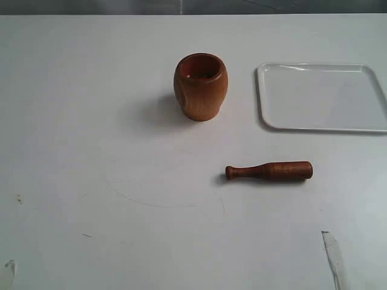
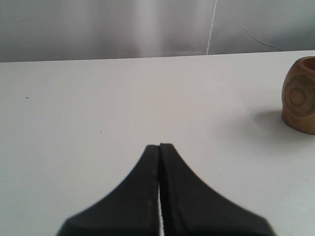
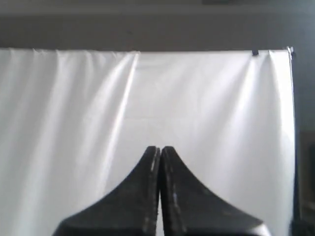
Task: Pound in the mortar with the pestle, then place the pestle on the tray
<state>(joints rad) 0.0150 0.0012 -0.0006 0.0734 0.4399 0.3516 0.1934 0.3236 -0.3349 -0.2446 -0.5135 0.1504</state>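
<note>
Your workspace holds three task items on a white table [image 1: 91,151], each apart from the others. Item one: the mortar [image 1: 201,87], reddish-brown wood, standing upright with its round mouth up, left of the tray in the exterior view; you cannot make out what its shadowed inside holds. Item two: the tray [image 1: 320,96], flat and white with a low rim, lying at the right of that view and cut off by its edge. Item three: the pestle [image 1: 269,171], lying on its side on the table, nearer the camera than the other two and below the gap between them, thick end pointing right and small knob pointing left, touching neither mortar nor tray. Your left gripper [image 2: 160,146] has its two dark fingers pressed together with nothing between them, above bare table, and its wrist view catches the mortar off to one side, well apart from the fingertips. Your right gripper [image 3: 160,148] is likewise closed on nothing, its fingers meeting in front of a creased white sheet [image 3: 147,98]. Neither gripper shows in the exterior view. A pale strip [image 1: 334,257] lies on the table near the front right edge.
</note>
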